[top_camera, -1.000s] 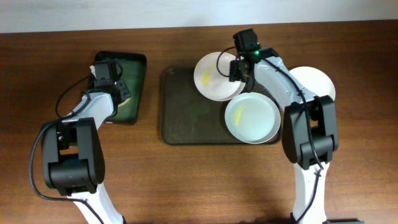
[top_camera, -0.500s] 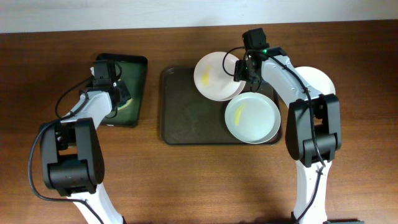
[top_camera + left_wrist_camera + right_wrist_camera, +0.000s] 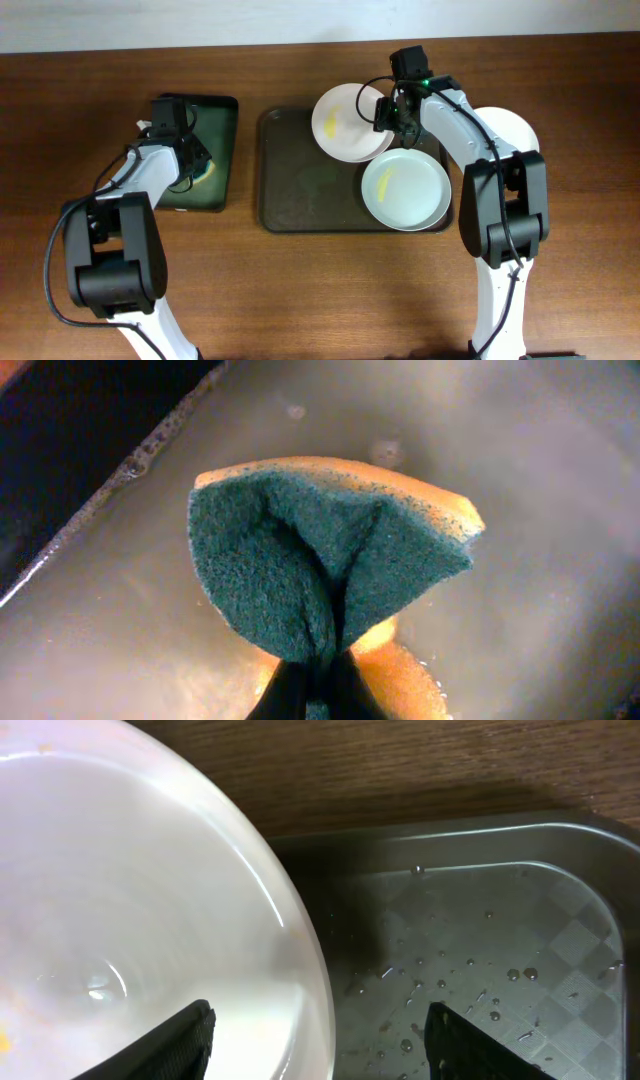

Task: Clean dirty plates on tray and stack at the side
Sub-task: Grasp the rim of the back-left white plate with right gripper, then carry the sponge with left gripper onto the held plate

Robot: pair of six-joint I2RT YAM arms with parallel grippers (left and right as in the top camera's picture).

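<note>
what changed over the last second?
Right gripper shifted a little right along the rear plate's rim, then held, jaws open astride it. The basin slid slightly toward the robot, with the left gripper in it shut on the sponge. All plates and the tray stayed put.

I can read no lettering, label, brand, number or sign: the round glossy white plates (image 3: 345, 125), the dark brown-grey rectangular tray (image 3: 300, 185) and the green-faced yellow sponge (image 3: 320, 560) bear none.
</note>
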